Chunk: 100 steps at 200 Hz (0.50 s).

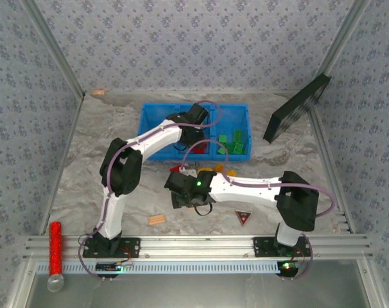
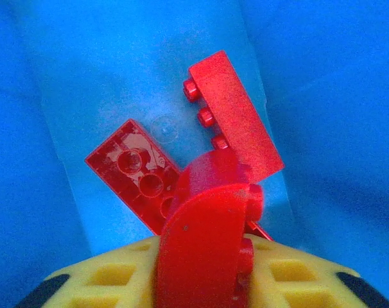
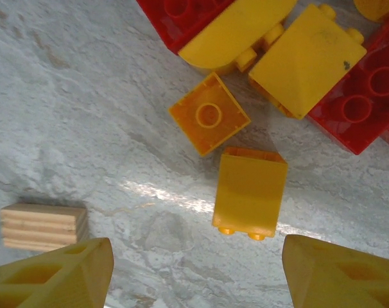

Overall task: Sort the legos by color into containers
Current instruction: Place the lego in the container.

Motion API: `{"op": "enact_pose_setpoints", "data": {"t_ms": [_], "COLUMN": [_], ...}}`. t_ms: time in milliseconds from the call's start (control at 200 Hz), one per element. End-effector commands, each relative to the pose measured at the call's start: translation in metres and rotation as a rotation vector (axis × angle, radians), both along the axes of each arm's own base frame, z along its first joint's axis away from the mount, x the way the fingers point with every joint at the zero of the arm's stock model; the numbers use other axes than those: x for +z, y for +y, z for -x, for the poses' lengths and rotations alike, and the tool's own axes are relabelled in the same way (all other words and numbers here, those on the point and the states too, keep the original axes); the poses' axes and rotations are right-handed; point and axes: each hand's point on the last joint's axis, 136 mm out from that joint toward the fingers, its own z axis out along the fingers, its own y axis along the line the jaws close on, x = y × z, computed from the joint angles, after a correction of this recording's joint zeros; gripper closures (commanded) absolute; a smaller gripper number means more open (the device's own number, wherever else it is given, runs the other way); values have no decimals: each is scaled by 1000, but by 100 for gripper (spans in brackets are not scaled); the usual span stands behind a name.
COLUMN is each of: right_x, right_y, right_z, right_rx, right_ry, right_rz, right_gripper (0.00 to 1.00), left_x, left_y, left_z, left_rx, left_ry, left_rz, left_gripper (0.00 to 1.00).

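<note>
From above, the blue bin [image 1: 149, 128] sits at the far side of the table [image 1: 104, 173]. Several green bricks [image 1: 230, 142] lie in its right-hand compartment, and the left arm [image 1: 149, 138] reaches over its middle compartment. Just in front of the bin, a loose pile [image 1: 204, 171] of red and yellow pieces lies on the table, with the right arm [image 1: 246, 187] bent low over the side of the pile farthest from the bin.

In the left wrist view, the left gripper [image 2: 201, 269] pinches a curved red brick [image 2: 201, 237] between its yellow fingers. It holds the brick above the bin's floor, where at least three red bricks [image 2: 133, 170] already lie.

In the right wrist view, the right gripper [image 3: 198, 276] is spread wide over the table in front of the bin. A yellow brick [image 3: 249, 192] lies ahead of the gap between its fingertips. An orange square brick [image 3: 209, 120] lies just beyond it, then more yellow and red pieces heaped together. A wooden piece [image 3: 43, 226] lies off to one side.

The task looks about half done at best. Green seems sorted, red is under way, and yellow appears not yet started.
</note>
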Motion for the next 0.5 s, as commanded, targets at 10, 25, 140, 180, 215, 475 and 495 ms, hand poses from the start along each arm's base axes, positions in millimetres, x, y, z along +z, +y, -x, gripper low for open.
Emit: {"op": "enact_pose_setpoints", "data": {"t_ms": [10, 25, 140, 180, 215, 475, 495], "right_x": [-10, -11, -17, -19, -20, -36, -37], "right_y": [-14, -15, -17, -16, -16, -14, -14], "right_z": [0, 0, 0, 0, 0, 1, 1], "right_rx": [-20, -21, -31, -30, -27, -16, -16], "right_ry": [-3, -4, -7, -6, -6, 16, 18], "right_rz": [94, 98, 109, 112, 115, 142, 145], "right_gripper": [29, 29, 29, 30, 30, 34, 34], "left_x": [1, 2, 8, 9, 10, 36, 40], "left_y": [5, 5, 6, 6, 6, 3, 2], "left_z": [3, 3, 3, 4, 4, 6, 6], "left_rx": [-9, -10, -11, -13, -15, -21, -21], "left_ry": [8, 5, -4, -5, -6, -34, -38], "left_rz": [-13, -13, -11, -11, -8, 56, 66], "left_gripper": [62, 61, 53, 51, 50, 45, 45]}}
